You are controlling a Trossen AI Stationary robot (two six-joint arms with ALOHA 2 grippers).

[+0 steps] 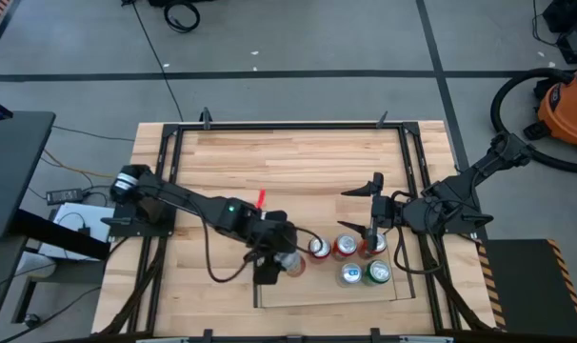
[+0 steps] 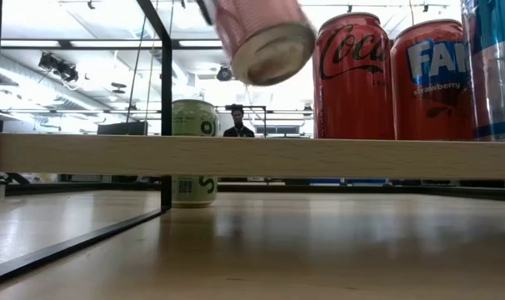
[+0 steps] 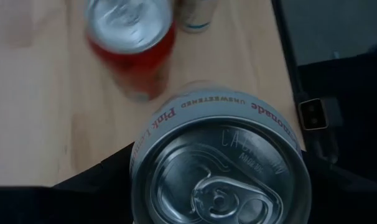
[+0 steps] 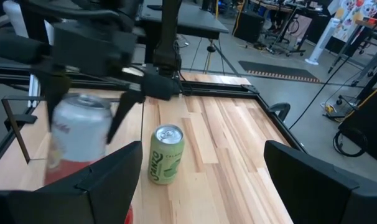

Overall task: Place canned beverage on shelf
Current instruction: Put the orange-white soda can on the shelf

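The left gripper [image 1: 287, 259] is clamping a pink lemonade can [image 3: 221, 163] and holding it tilted in the air above the left part of the shelf [image 1: 303, 291], the light-wood panel edged with dark rods lying at the near middle of the tabletop [image 1: 288, 162]. In the left wrist view the can's silver lid and pull tab are facing the camera, with the dark fingers [image 3: 92, 193] pressing against its sides. In the low view the can's base is hanging clear of the shelf board, beside a red cola can [image 2: 353, 75] and a red strawberry soda can [image 2: 431, 79] that are standing upright on the shelf. From above, three red-toned cans are forming a row on the shelf and two more cans [image 1: 365, 273] are standing just in front of them.

The right gripper [image 1: 375, 227] is hovering over the right end of that row with its fingers spread apart and nothing between them. A green can [image 4: 165, 154] is standing upright on the bare tabletop beyond the shelf. A person [image 2: 237, 122] is showing far off in the room behind.
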